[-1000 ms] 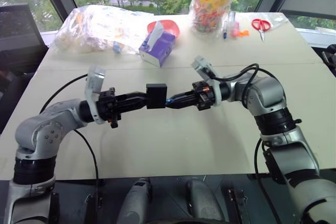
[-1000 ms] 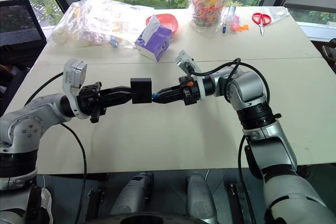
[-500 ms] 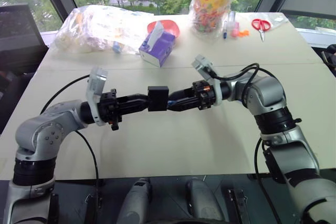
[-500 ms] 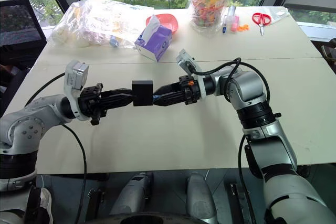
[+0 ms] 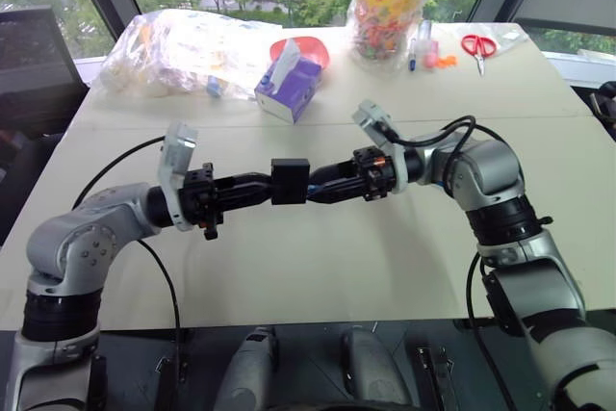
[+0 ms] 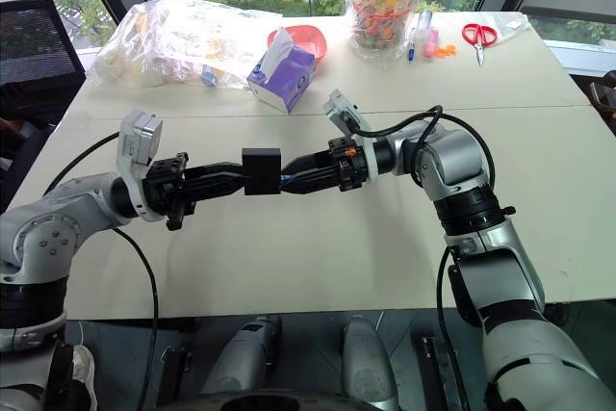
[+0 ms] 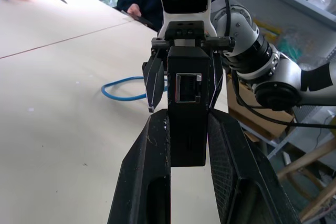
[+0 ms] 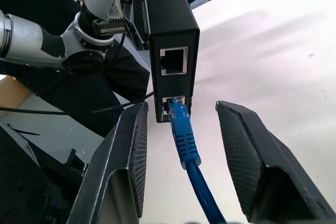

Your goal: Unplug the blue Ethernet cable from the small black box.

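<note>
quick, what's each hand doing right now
Left hand: closed on the black box.
Right hand: open around the blue cable, not gripping it.

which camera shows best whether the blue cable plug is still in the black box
The right wrist view: the blue Ethernet cable has its plug in the lower port of the small black box, between open jaws. The left wrist view shows a loop on the table; the eye views a sliver.

A purple tissue box (image 5: 289, 87), red scissors (image 5: 476, 46) and a candy jar (image 5: 388, 9) sit on the table (image 5: 385, 276).

left tool (image 5: 268, 184) clamps small black box (image 5: 289, 180); right tool (image 5: 318, 187) beside it.
</note>
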Robot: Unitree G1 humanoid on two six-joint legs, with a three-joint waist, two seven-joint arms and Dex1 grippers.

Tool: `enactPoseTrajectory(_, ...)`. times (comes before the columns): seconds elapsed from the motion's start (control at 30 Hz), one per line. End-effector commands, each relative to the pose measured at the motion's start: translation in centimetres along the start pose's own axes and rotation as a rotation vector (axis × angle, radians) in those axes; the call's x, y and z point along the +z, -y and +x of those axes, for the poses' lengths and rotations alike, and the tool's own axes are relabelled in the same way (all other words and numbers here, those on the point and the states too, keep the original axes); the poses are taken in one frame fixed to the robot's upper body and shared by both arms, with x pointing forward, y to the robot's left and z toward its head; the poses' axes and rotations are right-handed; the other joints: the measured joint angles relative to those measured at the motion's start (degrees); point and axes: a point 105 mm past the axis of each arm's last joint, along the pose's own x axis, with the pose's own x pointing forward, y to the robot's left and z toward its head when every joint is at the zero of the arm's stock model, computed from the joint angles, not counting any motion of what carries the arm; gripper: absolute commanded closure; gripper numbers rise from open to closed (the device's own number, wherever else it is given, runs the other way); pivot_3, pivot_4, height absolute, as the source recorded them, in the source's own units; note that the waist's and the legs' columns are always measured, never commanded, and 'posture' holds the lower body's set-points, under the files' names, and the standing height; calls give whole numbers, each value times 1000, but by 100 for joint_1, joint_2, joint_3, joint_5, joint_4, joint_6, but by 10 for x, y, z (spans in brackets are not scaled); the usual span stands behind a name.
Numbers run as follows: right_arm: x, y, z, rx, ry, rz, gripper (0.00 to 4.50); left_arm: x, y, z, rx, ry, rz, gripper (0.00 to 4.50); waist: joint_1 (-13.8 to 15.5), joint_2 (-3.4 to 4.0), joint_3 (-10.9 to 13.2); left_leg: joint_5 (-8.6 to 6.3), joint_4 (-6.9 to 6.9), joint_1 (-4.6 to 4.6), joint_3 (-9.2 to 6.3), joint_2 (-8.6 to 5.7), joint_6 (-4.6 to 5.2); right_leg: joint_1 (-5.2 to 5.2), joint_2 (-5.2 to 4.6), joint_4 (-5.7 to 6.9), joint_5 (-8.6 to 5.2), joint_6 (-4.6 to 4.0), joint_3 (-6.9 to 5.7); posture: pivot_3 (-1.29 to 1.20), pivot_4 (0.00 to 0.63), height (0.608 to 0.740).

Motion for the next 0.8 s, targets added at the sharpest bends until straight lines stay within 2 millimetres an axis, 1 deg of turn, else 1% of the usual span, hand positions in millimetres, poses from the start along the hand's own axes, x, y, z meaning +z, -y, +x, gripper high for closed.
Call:
enactPoseTrajectory(0.03, 11, -4, -1, 18, 13, -49, 2916, 5, 8, 0, -25, 1, 26, 4072, 0, 0, 0, 0, 0, 0, 0, 0, 0, 0, 0, 0, 0, 0, 0, 0, 150, 726)
enactPoseTrajectory(0.07, 11, -4, -1, 18, 13, -49, 3276, 5, 8, 0, -24, 2, 25, 4072, 0, 0, 0, 0, 0, 0, 0, 0, 0, 0, 0, 0, 0, 0, 0, 0, 150, 726)
enactPoseTrajectory(0.13, 11, -4, -1, 18, 11, -49, 4145, 6, 9, -1, -23, 3, 24, 4072, 1, 0, 0, 0, 0, 0, 0, 0, 0, 0, 0, 1, 0, 0, 0, 0, 150, 726)
enactPoseTrajectory(0.17, 11, -4, -1, 18, 11, -49, 4427, 6, 9, -1, -22, 4, 24, 4072, 1, 0, 0, 0, 0, 0, 0, 0, 0, 0, 0, 0, 0, 0, 0, 0, 150, 726)
enactPoseTrajectory(0.6, 9, -6, 0, 29, 5, -41, 4427, 13, 7, -2, -8, 29, 33, 4072, 2, 0, 0, 0, 1, 0, 0, 0, 0, 0, 0, 1, 0, 0, 0, 0, 150, 726)
enactPoseTrajectory(0.67, 9, -6, 0, 28, 5, -43, 3656, 13, 6, -2, -8, 32, 33, 4072, 2, 0, 0, 0, 1, 0, 0, 0, 0, 0, 0, 1, 0, 0, 0, 0, 150, 726)
enactPoseTrajectory(0.7, 9, -6, 0, 25, 4, -46, 3403, 13, 6, -2, -8, 33, 33, 4072, 2, 0, 0, 0, 1, 0, 0, 0, 0, 0, 0, 1, 0, 0, 0, 0, 150, 726)
enactPoseTrajectory(0.77, 9, -5, 0, 18, 1, -53, 2417, 13, 6, -2, -8, 34, 34, 4072, 2, 0, 0, 0, 1, 0, 0, 0, 0, 0, 0, 1, 0, 0, 0, 0, 150, 726)
enactPoseTrajectory(0.8, 9, -5, 0, 16, 1, -55, 2417, 13, 6, -2, -7, 35, 34, 4072, 1, 0, 0, 0, 1, 0, 0, 0, 0, 0, 0, 1, 0, 0, 0, 0, 150, 726)
